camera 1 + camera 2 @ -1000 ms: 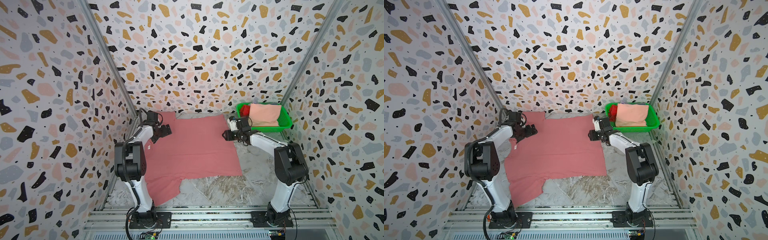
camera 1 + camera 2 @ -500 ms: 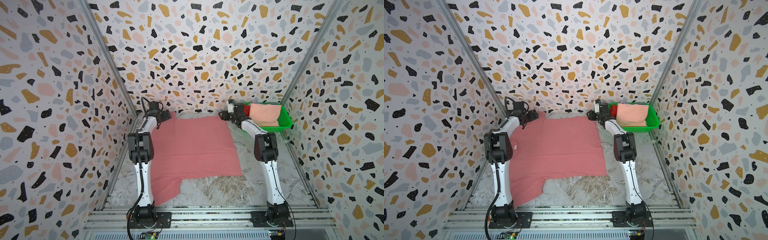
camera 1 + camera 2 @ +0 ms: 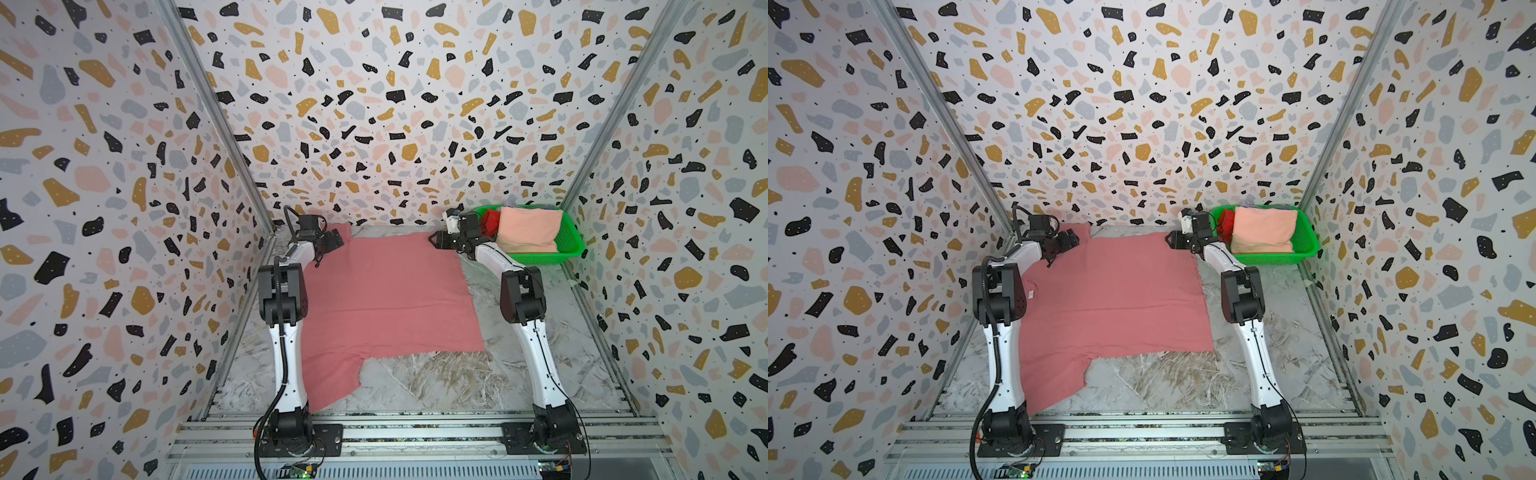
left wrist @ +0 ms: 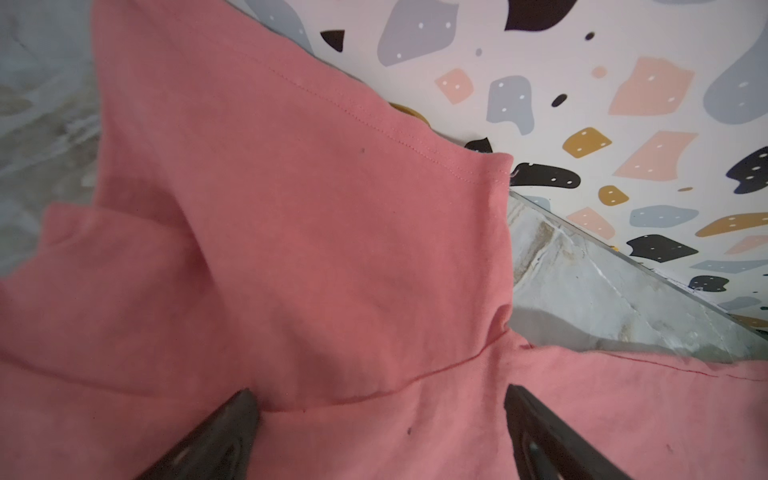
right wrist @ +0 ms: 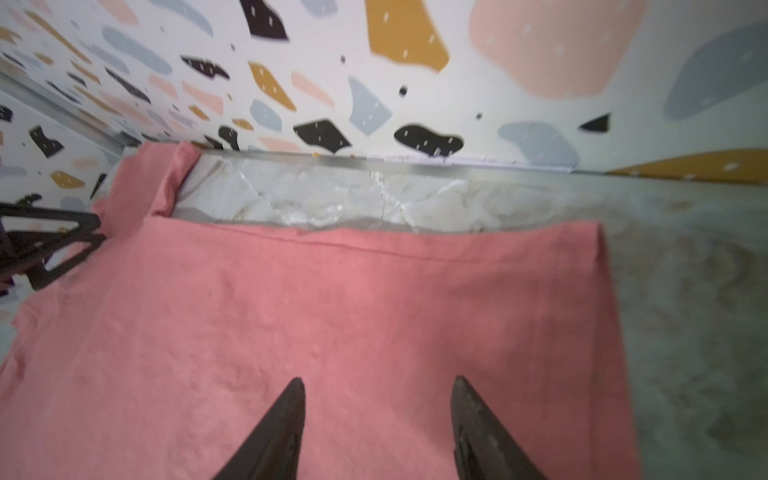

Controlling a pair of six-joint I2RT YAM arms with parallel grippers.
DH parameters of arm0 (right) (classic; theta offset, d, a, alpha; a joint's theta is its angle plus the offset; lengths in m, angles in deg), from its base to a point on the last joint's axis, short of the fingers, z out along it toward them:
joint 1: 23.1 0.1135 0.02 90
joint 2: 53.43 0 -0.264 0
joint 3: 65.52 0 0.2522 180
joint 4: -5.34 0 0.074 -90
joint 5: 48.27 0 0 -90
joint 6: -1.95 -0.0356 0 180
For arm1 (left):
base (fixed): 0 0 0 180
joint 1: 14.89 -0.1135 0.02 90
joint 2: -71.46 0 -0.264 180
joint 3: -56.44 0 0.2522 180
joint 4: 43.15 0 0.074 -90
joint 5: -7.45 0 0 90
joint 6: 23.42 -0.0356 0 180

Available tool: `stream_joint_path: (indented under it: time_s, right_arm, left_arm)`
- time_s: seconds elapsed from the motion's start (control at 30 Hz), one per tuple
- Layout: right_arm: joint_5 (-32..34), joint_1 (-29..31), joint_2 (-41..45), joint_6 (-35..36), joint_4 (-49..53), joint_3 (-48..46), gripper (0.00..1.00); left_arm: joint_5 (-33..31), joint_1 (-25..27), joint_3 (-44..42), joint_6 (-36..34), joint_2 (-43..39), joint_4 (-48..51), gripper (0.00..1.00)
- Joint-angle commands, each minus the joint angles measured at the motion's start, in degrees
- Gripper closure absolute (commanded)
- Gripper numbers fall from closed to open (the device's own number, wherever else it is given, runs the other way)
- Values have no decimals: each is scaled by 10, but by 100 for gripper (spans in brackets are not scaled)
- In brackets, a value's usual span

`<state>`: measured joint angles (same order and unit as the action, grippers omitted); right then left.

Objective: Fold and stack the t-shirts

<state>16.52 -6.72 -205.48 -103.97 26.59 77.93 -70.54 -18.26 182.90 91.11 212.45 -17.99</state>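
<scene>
The marble table [image 3: 436, 382] carries a pink shirt [image 3: 386, 299] spread flat from centre toward eight o'clock, and a basket [image 3: 540, 258] at two o'clock.

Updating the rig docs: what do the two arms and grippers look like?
Left arm and right arm: white links, bulky black joint housings, black base plates. Black corrugated cable up the left one, thin black wire along the right. Left gripper and right gripper: black, with tapered, pointed fingers.
</scene>
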Motion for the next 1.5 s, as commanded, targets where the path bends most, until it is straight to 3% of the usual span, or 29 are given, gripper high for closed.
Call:
stream_joint_path:
  time_s: [0.0, 0.27, 0.63, 0.87, 1.03, 1.2, 1.47]
  right_arm:
    - [21, 11, -6, 24, 67, -6, 45]
    - [46, 25, 54, 50, 130, -118, 47]
    - [89, 32, 231, 52, 105, -384, 48]
    - [114, 23, 280, 70, 110, -381, 48]
    - [105, 14, 325, 71, 42, -394, 37]
    - [120, -7, 327, 19, -29, -384, 33]
    - [130, -23, 254, -15, -46, -313, 31]
  left_arm:
    - [8, -1, -26, -16, -9, 55, 5]
    - [12, -2, -61, -58, -26, 128, 5]
    - [-18, -2, -137, -102, -96, 181, 9]
    - [-51, -3, -129, -130, -154, 224, 13]
    - [-80, -14, -100, -119, -188, 199, 9]
    - [-93, -34, -7, -122, -133, 209, 11]
    - [-80, -41, 113, -111, -24, 202, 17]
